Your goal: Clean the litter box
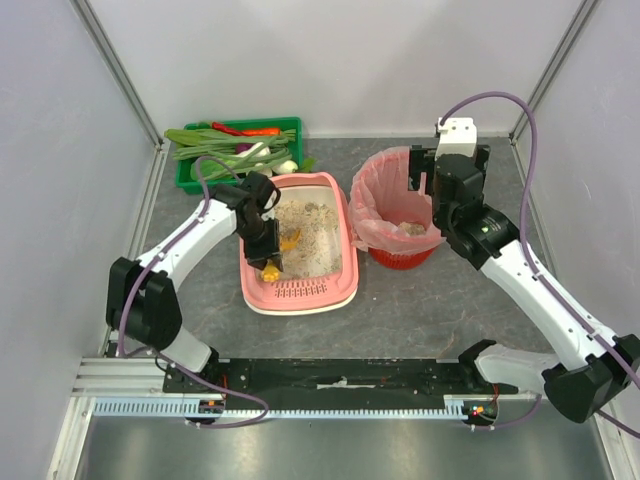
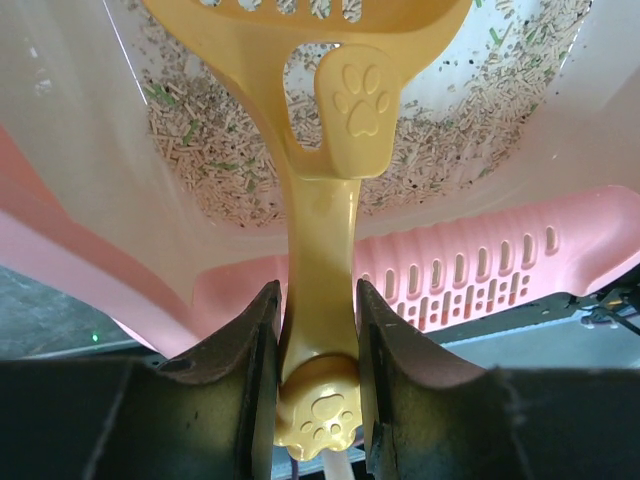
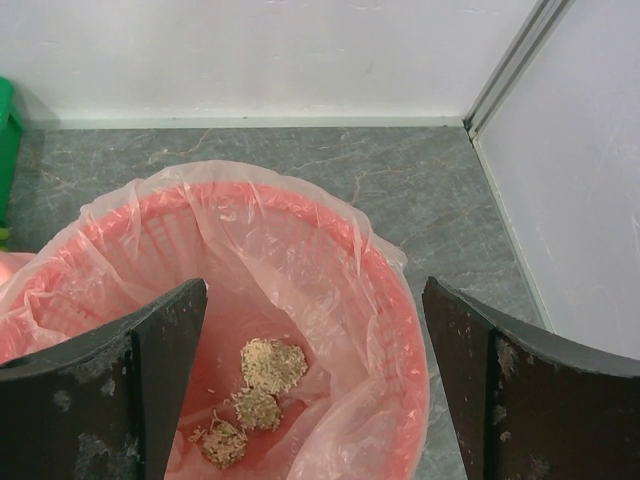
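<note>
Left hand [image 2: 318,300] clamped narrow on the handle of a yellow slotted scoop [image 2: 322,220], scoop head over the litter in the pink litter box [image 1: 298,291], which sits on the grey surface [image 1: 420,310] just left of the red bin [image 3: 405,330]; right hand [image 3: 315,290] spread wide, holding nothing, above the bin's clumps [image 3: 272,365].

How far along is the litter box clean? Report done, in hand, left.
Done: three clumps already lie in the bin. In hand: the left fingers are shut on the scoop by its handle, its head over the litter in the litter box. Left: more sifting, probably; I cannot tell whether clumps remain in the litter. The right fingers hang open over the bin, empty.
</note>
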Tool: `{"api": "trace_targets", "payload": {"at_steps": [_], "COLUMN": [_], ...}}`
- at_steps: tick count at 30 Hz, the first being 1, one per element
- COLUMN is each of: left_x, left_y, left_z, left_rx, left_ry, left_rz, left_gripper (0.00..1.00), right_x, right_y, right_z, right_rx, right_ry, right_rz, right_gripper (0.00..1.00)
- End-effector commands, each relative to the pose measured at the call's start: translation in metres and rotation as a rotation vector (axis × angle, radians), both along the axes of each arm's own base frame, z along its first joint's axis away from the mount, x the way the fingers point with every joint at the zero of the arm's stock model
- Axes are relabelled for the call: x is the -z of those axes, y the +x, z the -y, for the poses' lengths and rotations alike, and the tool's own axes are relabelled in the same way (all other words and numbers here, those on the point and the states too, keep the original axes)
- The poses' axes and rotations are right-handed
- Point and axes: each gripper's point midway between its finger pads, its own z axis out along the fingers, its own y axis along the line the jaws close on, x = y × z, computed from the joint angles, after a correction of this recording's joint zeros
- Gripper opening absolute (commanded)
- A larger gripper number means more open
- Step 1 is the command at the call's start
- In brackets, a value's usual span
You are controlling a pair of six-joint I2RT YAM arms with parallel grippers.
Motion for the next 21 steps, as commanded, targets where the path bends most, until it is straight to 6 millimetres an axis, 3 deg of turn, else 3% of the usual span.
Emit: {"api": "trace_targets", "payload": {"at_steps": [1, 8, 14, 16, 20, 21], "left_x": [-0.007, -0.007, -0.019, -0.027, -0.022, -0.023], "left_y": [0.018, 0.015, 0.013, 0.015, 0.011, 0.008], "left_z": [0.002, 0.007, 0.012, 0.011, -0.009, -0.005], "left_rx": [0.090, 0.212, 0.297, 0.312, 0.315, 0.333], "left_ry": [-0.036, -0.079, -0.148, -0.150, -0.059, -0.085], "left_rz": [0.169, 0.297, 0.448, 0.514, 0.539, 0.536], "left_gripper": [0.02, 0.02, 0.02, 0.02, 0.02, 0.02], "right_x": [-0.028, -0.032, -0.043, -0.045, -0.048, -0.049], "right_y": [0.007, 0.022, 0.032, 0.034, 0.037, 0.038], "right_z": [-0.004, -0.015, -0.022, -0.022, -0.025, -0.026], "right_rx": [-0.006, -0.025, -0.035, -0.035, -0.044, -0.048], "right_ry": [0.034, 0.018, 0.003, 0.000, -0.004, -0.002], "right_rz": [0.061, 0.053, 0.063, 0.065, 0.065, 0.068], "right_gripper": [0.98, 0.98, 0.98, 0.98, 0.98, 0.98]}}
